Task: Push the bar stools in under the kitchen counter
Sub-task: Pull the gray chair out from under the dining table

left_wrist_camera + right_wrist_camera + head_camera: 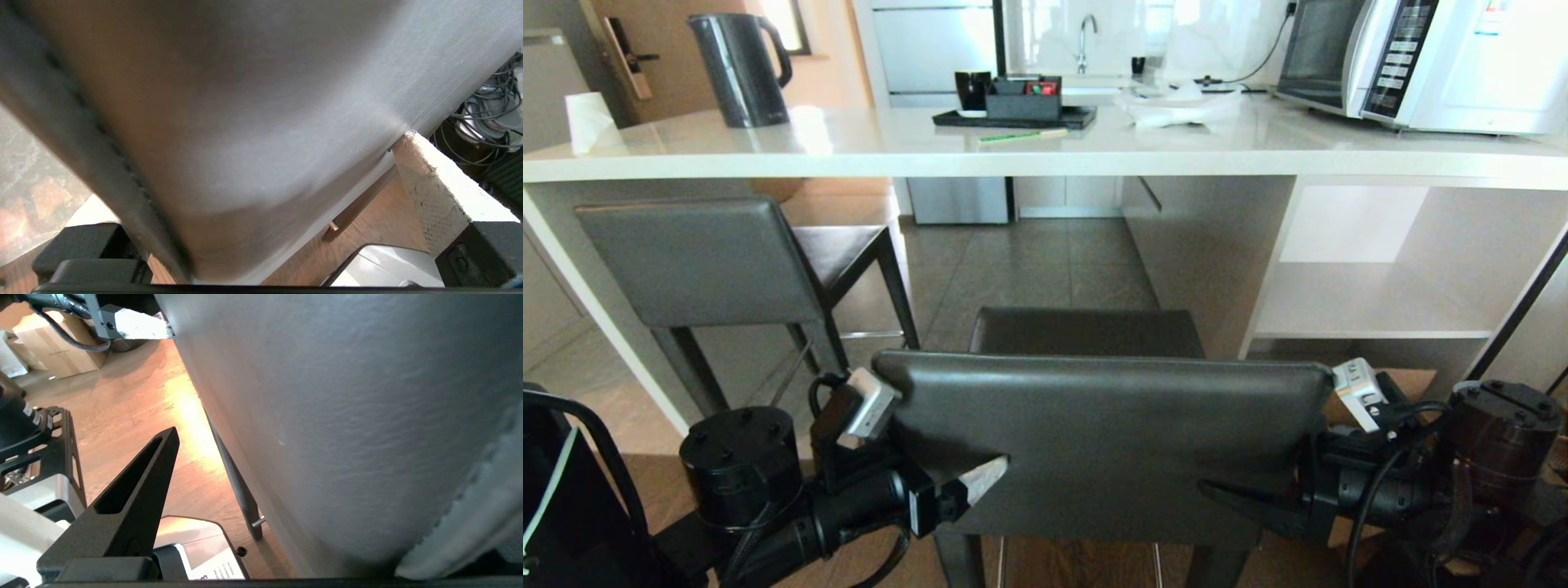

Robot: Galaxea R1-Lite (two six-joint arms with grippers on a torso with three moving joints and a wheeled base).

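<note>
Two bar stools stand before the white kitchen counter (890, 140). The far stool (703, 261) sits at the left with its seat under the slab. The near stool's dark grey backrest (1111, 441) is right in front of me, and its seat (1086, 331) is short of the counter. My left gripper (956, 474) is open astride the backrest's left edge, with one white-padded finger (429, 192) tip-on to the rear face. My right gripper (1241, 490) is open astride the right edge; its black finger (135, 498) stands off the leather (347, 416).
On the counter are a dark kettle (739, 69), a black tray (1013, 118) with a caddy, and a microwave (1421, 57). A white open shelf unit (1380, 302) fills the space under its right end. The white slab leg (596, 302) stands left of the far stool.
</note>
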